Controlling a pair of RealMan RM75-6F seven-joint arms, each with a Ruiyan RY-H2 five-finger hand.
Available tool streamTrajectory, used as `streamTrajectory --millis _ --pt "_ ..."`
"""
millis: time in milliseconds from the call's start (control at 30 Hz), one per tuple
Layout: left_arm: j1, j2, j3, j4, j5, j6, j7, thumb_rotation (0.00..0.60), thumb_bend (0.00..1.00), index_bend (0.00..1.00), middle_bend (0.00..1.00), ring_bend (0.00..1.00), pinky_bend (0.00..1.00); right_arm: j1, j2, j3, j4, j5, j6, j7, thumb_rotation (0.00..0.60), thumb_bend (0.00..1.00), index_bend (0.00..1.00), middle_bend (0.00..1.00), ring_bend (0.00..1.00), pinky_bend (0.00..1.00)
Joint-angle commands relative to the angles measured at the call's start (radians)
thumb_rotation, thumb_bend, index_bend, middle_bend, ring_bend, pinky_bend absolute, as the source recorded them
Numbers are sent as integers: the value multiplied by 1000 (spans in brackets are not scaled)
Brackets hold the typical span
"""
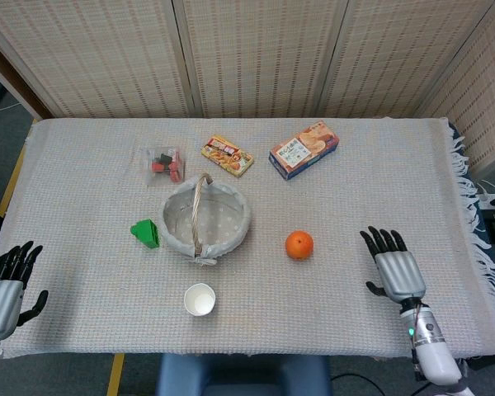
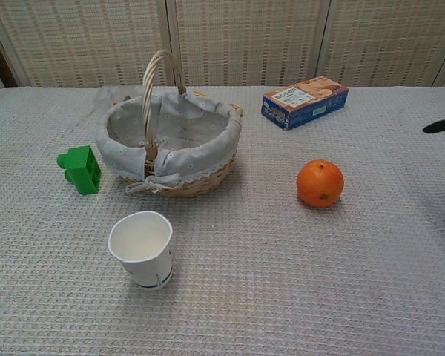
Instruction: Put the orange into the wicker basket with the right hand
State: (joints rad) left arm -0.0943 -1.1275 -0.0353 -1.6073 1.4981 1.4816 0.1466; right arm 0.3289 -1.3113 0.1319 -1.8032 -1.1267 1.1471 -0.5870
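Surface: a table (image 1: 379, 165) covered edge to edge with a pale waffle-weave cloth (image 1: 91, 214); a fringe hangs over its right side.
Room: reed screens (image 1: 256, 58) stand just behind the far edge; bare floor shows past the left side.
Orange: the orange (image 1: 299, 245) sits on the cloth right of centre, apart from everything, with nothing touching it.
Basket: the basket (image 1: 205, 219), lined with spotted cloth, stands left of the orange with its handle upright; in the chest view its inside looks bare.
Right hand: the right hand (image 1: 393, 266) is over the cloth to the right of the orange, fingers spread and released, holding nothing; only a dark fingertip shows at the right edge of the chest view.
Left hand: the left hand (image 1: 4, 285) is at the near left corner of the table, fingers apart, grasping nothing.
Far side: a blue box (image 1: 304, 149), a snack pack (image 1: 227, 155) and a clear bag (image 1: 163, 162) lie in a row behind the basket.
Near side: a green block (image 1: 145, 233) is just left of the basket; a paper cup (image 1: 200, 299) stands upright in front of it.
Open room: bare cloth lies between the right hand and the orange, and between the orange and the basket; the right half of the table near the fringe holds only the hand.
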Motion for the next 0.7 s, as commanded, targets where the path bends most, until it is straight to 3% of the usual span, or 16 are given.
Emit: streamTrajectory --millis 33,233,567,633,700 --pt "-1 1 2 -1 0 -5 1 600 374 0 0 0 99 97 -126 62 4 130 -35 -102 600 108 0 0 0 18" --pt "-3 3 5 -4 0 -11 -4 600 374 0 0 0 99 171 -249 86 65 201 -13 -159 600 107 0 0 0 35" --pt "-4 6 13 -15 1 -24 -18 600 375 0 0 0 99 254 -379 100 206 305 -26 -185 600 107 2 0 0 63" --pt "-6 4 18 -17 5 -28 -10 600 374 0 0 0 99 269 -411 107 239 305 -21 -176 600 114 33 12 5 99" --pt "-5 4 21 -18 11 -29 -8 600 374 0 0 0 99 279 -437 106 270 300 -16 -168 600 153 81 106 79 206"
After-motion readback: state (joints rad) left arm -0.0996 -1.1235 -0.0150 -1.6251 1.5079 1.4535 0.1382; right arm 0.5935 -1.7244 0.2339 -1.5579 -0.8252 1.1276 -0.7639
